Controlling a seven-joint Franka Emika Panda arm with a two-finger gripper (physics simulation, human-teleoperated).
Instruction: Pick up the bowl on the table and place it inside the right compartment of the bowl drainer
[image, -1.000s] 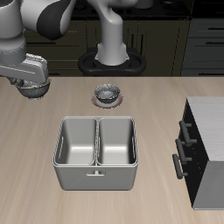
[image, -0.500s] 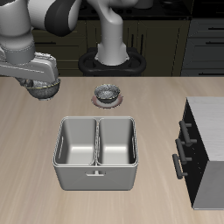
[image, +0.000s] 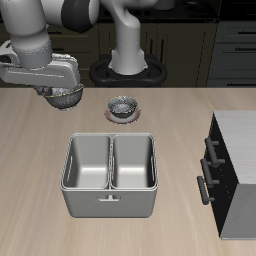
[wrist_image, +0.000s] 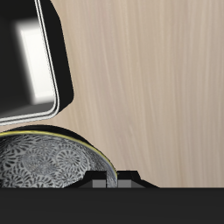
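The bowl drainer (image: 110, 172) sits mid-desk, its right compartment (image: 87, 163) nearer the gripper (image: 62, 97) than the other well. The gripper, closed on the bowl (image: 64, 96), hangs above the desk, behind that compartment and to its outer side; the drop point lies forward and inward.

Gripper (image: 65, 97): has travelled across the table toward the bowl drainer (image: 110, 175); now nearer its back rim
Bowl (image: 64, 96): carried along in the gripper's clasp; raised slightly
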